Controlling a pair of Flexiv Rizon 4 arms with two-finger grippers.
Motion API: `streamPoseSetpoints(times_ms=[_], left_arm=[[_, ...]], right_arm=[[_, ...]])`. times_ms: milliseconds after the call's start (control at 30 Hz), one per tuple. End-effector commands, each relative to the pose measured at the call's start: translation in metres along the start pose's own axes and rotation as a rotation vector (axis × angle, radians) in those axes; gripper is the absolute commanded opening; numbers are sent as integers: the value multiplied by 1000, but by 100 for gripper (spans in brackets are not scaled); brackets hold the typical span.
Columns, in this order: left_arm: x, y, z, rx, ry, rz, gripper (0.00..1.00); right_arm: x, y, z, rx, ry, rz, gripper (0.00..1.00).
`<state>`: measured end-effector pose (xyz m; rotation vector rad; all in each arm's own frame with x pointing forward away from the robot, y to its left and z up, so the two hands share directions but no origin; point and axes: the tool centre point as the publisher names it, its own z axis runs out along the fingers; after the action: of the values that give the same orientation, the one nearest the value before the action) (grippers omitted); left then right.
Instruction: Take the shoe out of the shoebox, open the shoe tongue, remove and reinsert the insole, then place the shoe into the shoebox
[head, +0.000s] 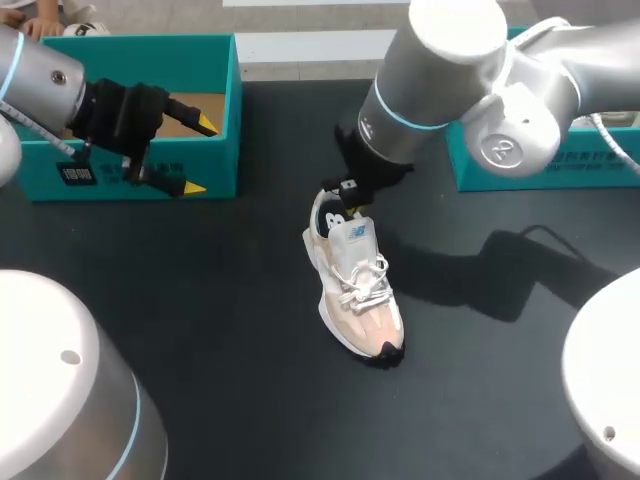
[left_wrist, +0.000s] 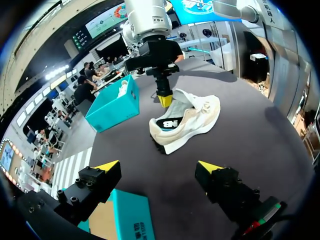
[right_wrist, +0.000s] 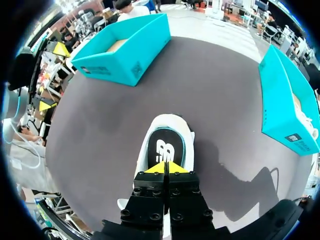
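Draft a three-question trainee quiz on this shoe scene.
1. True or false: the shoe lies inside the left shoebox.
2. Multiple choice: the left claw is A) open, holding nothing; B) shut on the shoe; C) resting on the table.
3. Fill in: the right claw, tips together, points down at the shoe's dark ____.

Key: 1 false, the shoe lies on the table between the boxes; 2 A; 3 insole.
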<state>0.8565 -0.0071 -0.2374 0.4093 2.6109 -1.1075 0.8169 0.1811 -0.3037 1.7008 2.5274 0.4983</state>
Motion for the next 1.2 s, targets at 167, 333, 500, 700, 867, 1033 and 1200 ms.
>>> streamPoseSetpoints(times_ms=[167, 333, 500, 700, 867, 1033, 1200], left_arm=[[0, 0, 0, -3, 2, 0, 100], [0, 0, 0, -3, 2, 0, 100], [0, 0, 0, -3, 2, 0, 100], [0, 0, 0, -3, 2, 0, 100], [0, 0, 0, -3, 2, 0, 100], [0, 0, 0, -3, 2, 0, 100], [0, 0, 0, -3, 2, 0, 100]], right_arm=[[5, -5, 9, 36, -71, 6, 0], [7, -7, 23, 48, -65, 35, 0], [7, -13, 36, 56, -70, 51, 0], [8, -18, 49, 88, -66, 46, 0], [9, -22, 61, 122, -70, 24, 0], [6, -22, 78, 157, -86, -3, 0], [5, -24, 91, 176, -97, -19, 0]])
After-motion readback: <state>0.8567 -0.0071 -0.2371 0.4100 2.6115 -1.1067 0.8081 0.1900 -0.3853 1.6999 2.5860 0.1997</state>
